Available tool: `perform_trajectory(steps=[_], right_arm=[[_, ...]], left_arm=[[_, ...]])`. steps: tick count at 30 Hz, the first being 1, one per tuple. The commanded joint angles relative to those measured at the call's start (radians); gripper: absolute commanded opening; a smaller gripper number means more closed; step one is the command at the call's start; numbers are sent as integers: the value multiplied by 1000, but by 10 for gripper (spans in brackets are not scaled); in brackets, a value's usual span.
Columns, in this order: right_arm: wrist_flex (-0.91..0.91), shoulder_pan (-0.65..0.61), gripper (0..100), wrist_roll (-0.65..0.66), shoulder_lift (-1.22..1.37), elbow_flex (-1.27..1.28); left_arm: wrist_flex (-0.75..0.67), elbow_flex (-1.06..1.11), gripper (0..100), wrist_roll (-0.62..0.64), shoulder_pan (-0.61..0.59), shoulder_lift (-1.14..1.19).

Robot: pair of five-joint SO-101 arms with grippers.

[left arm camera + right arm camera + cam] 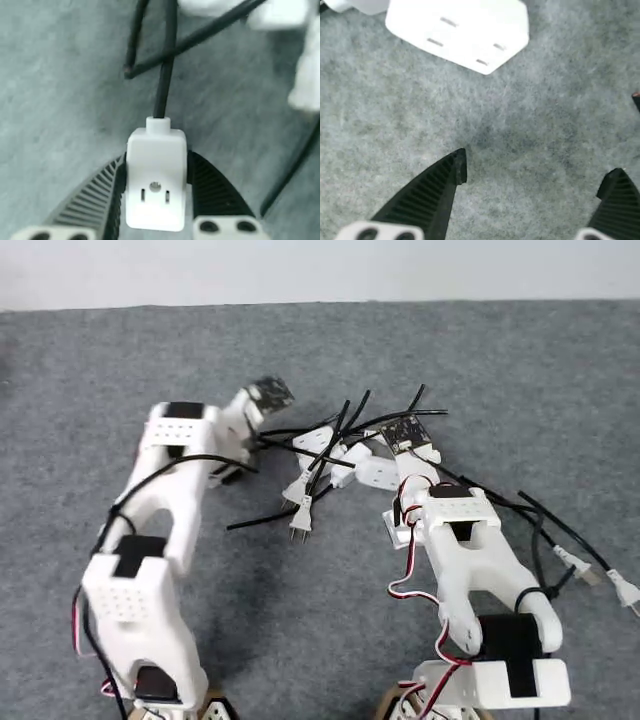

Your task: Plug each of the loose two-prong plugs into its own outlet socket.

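My left gripper (pixel 155 200) is shut on a white outlet socket block (pixel 156 175) with a black cord (pixel 164 80) running away from it; the socket face shows two slots and a round hole. My right gripper (pixel 538 172) is open just above the grey carpet, a short way from a white outlet block (pixel 465 27) with paired slots. In the high view, two loose two-prong plugs (pixel 300 522) lie on black cords between the arms, and two more plugs (pixel 625 594) lie at the right edge. The left arm (pixel 180 455) is moving to the left of a tangle of white outlets (pixel 352 462).
Black cords (pixel 335 435) cross one another around the outlets at the table's middle. Grey carpet (pixel 300 620) covers the table, with open room at the front between the two arm bases and along the far side.
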Motion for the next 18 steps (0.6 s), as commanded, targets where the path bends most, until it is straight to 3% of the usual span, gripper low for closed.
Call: perform_trajectory(steps=[1,10,18], right_arm=[[-19,-12,406,11,-35,-11],[-19,-13,406,12,-35,-9],[-18,-13,406,12,-35,-9]], left_arm=[[120,-18,13,-3,-64,-196],[433,-16,13,-3,-175,-410],[508,-13,13,-3,-402,-485]])
